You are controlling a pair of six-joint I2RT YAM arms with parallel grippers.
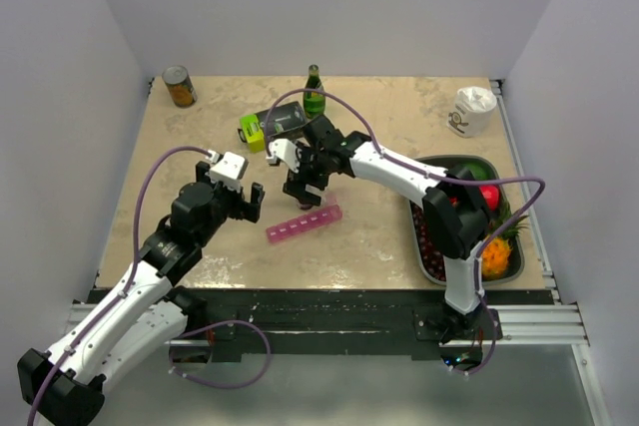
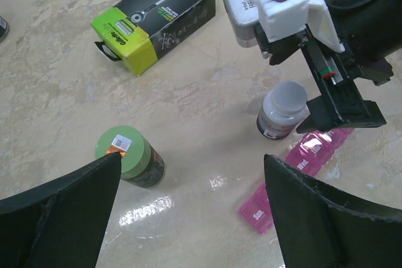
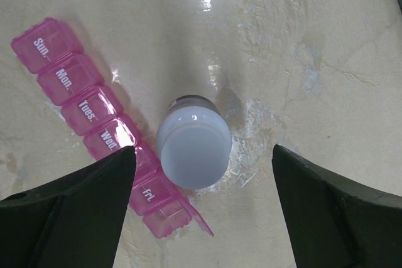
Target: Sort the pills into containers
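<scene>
- The table [image 1: 200, 147] has a beige marbled top. Everything below sits on it.
- Your right gripper [image 3: 202, 150] reaches in from the right to the middle of the table. Its fingers are spread wide and hold nothing. In the wrist view they stand either side of a small white-capped bottle [image 3: 193, 149], with a clear gap on both sides.
- Your left gripper [image 1: 250, 205] hangs just left of the middle. Its fingers are also wide apart and hold nothing.
- A dark fruit tray [image 1: 451, 159] lies along the right edge, partly hidden behind the right arm.
- A black and lime box [image 2: 154, 20] lies flat behind the grippers.
- The pink pill organiser [image 1: 304, 223] lies flat near the middle of the table, slanted. It is below the right gripper and to the right of the left one.
  - Its lids read Sun, Mon, Tues, Wed and Fri in the right wrist view.
  - A gripper finger hides the label between Wed and Fri.
  - You cannot tell from here whether the last lid is fully shut.
- A green glass bottle [image 1: 314, 95] stands upright at the back, beside the box.
- A white cup [image 1: 471, 110] sits in the far right corner.
- A tin can [image 1: 180, 87] sits in the far left corner.
- A small jar with a green lid [image 2: 129, 155] stands upright close in front of the left gripper's fingers.
- The white-capped bottle stands upright right against the organiser's long side. You cannot tell whether the two touch.
</scene>
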